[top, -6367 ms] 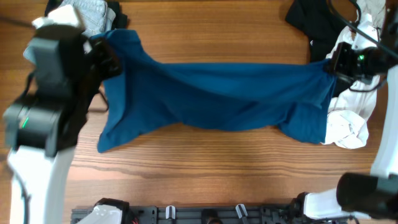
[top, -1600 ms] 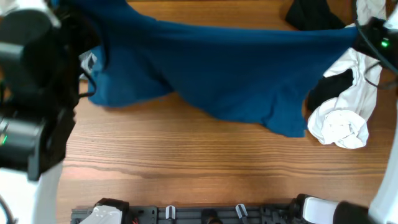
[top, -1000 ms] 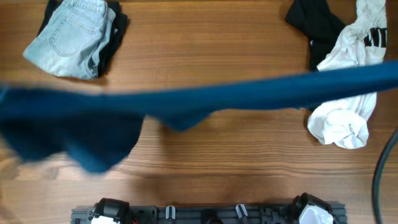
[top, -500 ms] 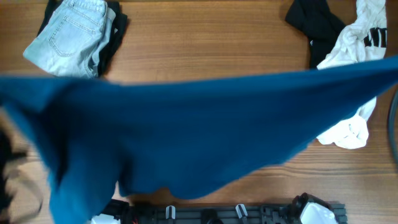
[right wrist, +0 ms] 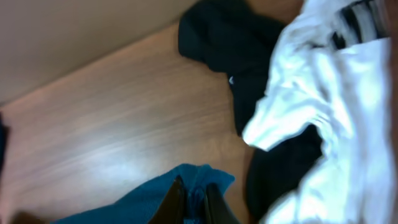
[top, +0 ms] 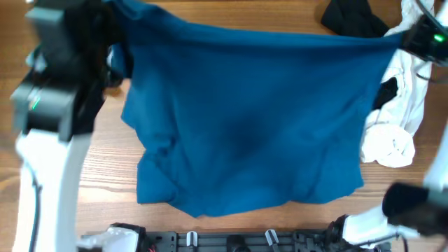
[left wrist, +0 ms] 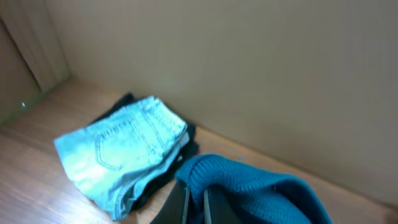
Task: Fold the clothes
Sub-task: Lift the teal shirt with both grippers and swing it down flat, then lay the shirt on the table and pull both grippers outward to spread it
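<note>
The large deep-blue shirt point(top: 252, 115) is spread wide over the middle of the table, its far edge held taut between both arms. My left gripper point(top: 119, 10) is shut on its far left corner point(left wrist: 249, 186), fingers point(left wrist: 177, 205) pinching the knit. My right gripper point(top: 402, 38) is shut on the far right corner point(right wrist: 196, 180). Folded light-blue jeans point(left wrist: 118, 149) on a black garment lie by the left gripper. A white garment with black marks point(top: 395, 133) and a black garment point(top: 350, 17) lie at the right.
The left arm point(top: 52, 105) stands over the table's left side. A black rail point(top: 231, 241) runs along the front edge. Bare wood point(top: 105, 182) shows front left of the shirt. A beige wall point(left wrist: 249, 62) backs the table.
The shirt was swung up through the air toward the front, then brought partway back down and now hangs spread out with both grippers at the far edge.
</note>
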Robot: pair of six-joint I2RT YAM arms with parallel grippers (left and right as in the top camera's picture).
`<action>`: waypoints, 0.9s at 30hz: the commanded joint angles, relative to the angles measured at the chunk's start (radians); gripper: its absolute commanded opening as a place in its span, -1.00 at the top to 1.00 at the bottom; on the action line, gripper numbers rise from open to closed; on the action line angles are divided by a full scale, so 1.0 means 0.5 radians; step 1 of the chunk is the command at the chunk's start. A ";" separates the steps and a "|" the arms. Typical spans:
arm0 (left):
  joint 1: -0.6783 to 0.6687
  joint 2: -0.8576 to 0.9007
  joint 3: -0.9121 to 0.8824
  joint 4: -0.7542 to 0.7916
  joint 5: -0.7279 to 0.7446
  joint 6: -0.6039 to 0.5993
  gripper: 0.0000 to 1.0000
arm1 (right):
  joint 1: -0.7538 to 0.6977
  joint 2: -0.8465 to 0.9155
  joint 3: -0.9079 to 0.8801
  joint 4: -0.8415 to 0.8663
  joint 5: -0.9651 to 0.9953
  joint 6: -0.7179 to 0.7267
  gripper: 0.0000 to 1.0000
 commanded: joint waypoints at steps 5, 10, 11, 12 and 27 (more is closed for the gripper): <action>0.042 0.700 0.002 0.542 -0.098 0.033 0.92 | 0.126 0.658 -0.002 0.574 0.068 0.038 0.92; 0.043 1.044 0.002 0.963 -0.098 0.031 0.92 | 0.129 0.870 -0.002 0.819 0.076 0.108 0.91; 0.043 1.110 0.002 1.027 -0.098 0.031 0.92 | 0.129 0.885 -0.002 0.840 0.076 0.107 0.92; 0.043 1.151 0.002 1.062 -0.098 0.031 0.92 | 0.129 0.888 -0.002 0.851 0.082 0.105 0.92; 0.042 0.902 0.003 0.518 0.047 0.027 0.92 | 0.128 0.688 -0.001 0.436 -0.008 0.000 0.92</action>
